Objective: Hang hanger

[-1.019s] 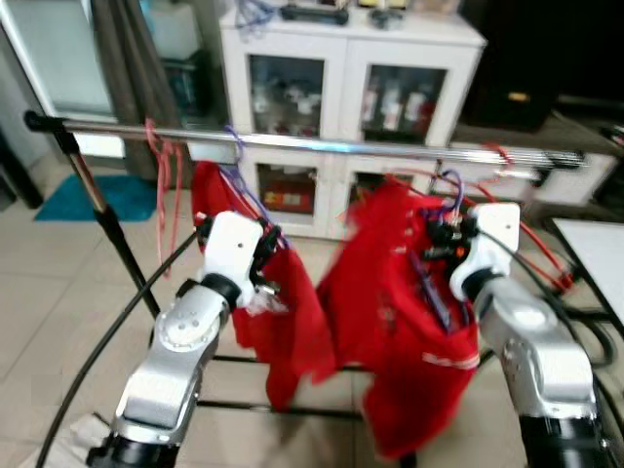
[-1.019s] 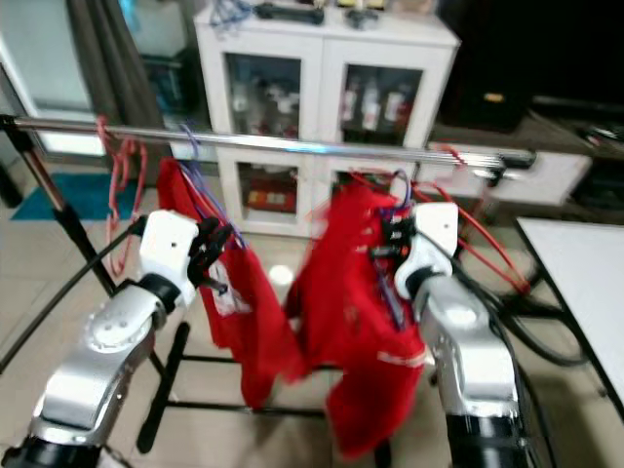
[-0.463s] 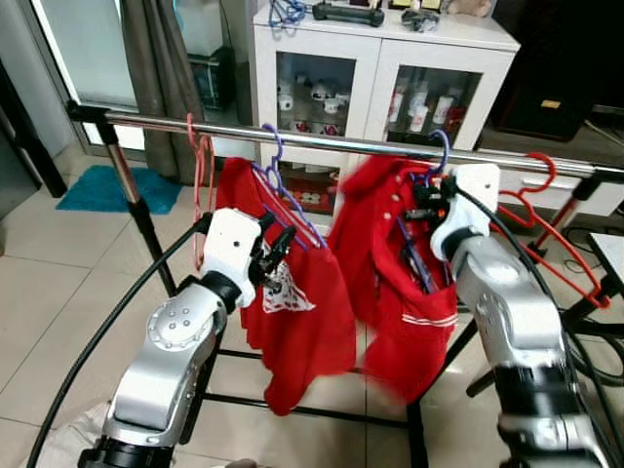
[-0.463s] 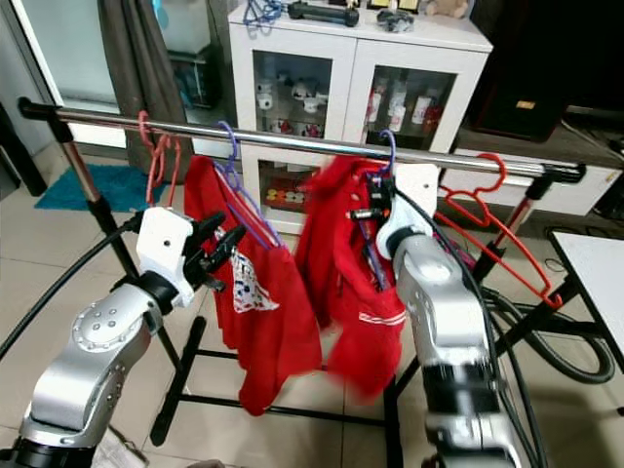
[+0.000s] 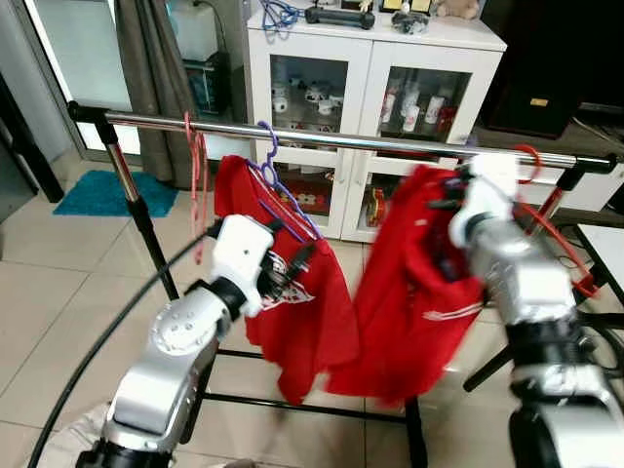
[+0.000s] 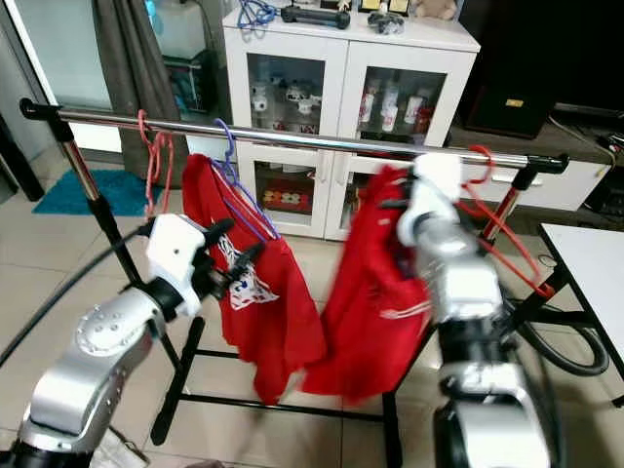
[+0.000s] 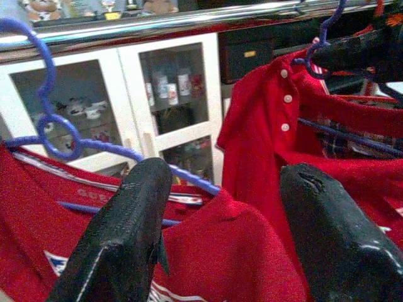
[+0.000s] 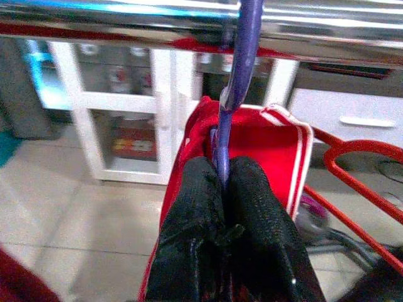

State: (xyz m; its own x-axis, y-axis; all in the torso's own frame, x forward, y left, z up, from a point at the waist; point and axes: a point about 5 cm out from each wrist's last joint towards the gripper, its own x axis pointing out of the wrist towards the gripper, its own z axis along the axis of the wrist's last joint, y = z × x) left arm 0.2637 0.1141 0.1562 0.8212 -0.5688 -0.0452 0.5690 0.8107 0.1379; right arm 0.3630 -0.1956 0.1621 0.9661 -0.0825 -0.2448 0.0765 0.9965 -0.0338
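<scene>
right claw [image 8: 223, 207] clamped on the neck of the purple plastic hanger [image 8: 236, 82] carrying a red polo shirt [image 5: 419, 292], hook up at the horizontal chrome rail [image 5: 322, 139], seemingly over it; long axis of hanger roughly crosswise to the rail. left claw [image 7: 220, 233] spread apart, just beside the other red shirt [image 5: 302, 312] already hung. right arm clearly nearer.
</scene>
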